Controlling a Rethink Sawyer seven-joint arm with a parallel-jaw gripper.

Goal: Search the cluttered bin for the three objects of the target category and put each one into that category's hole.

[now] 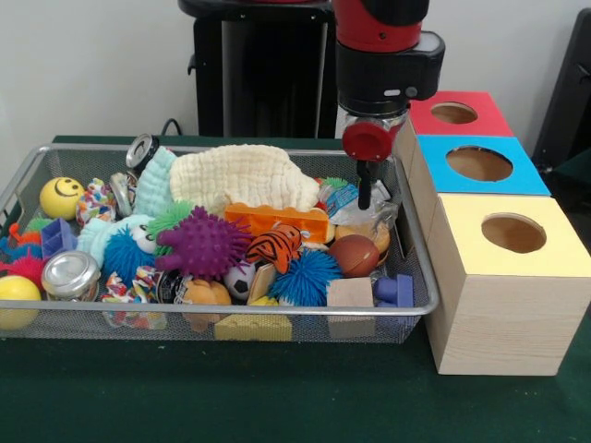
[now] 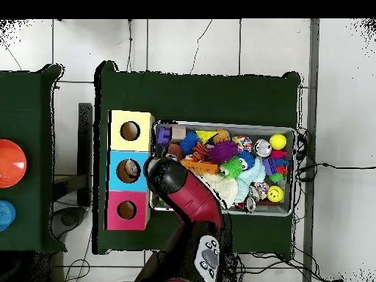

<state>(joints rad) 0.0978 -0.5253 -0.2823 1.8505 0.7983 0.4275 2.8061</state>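
Wire-mesh cluttered bin is seated on the green-covered bench, touching a row of three wooden boxes, each with a round hole: yellow-topped, blue, red. Bin is packed: spiky purple rubber ball, waffle-knit cream cloth, orange studded brick, striped tiger toy, small brown basketball, yellow smiley ball, shiny metal tin. Pincer is lowered into the bin's box-side end (its state cannot be told; overhead it is hidden under the arm).
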